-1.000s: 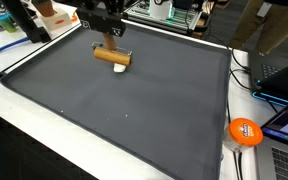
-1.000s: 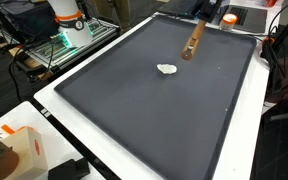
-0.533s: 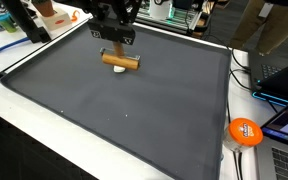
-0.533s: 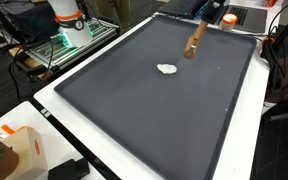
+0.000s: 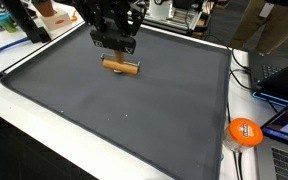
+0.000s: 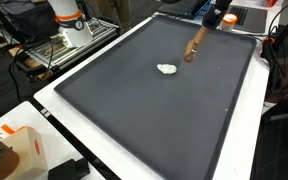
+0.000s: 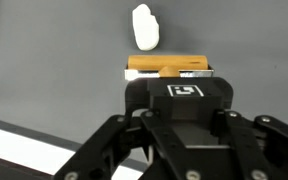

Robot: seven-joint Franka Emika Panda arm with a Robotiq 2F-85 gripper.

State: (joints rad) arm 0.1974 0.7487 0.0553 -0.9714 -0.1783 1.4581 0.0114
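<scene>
**Ann:** What is on the flat grey mat (image 6: 114,110)?
**Ben:** One small, bumpy white lump (image 6: 167,69). Right of it is one round brown wooden stick (image 6: 194,45), just over the mat.
**Ann:** Who holds it?
**Ben:** The one black gripper (image 5: 119,58), clamped tight on it. The stick has moved a little and now hides most of the lump from one side.

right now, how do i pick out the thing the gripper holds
Find the big dark mat covering the table. Near one edge the gripper clamps a wooden dowel. It is brown and rod-shaped, unlike the small white lump nearby.
</scene>
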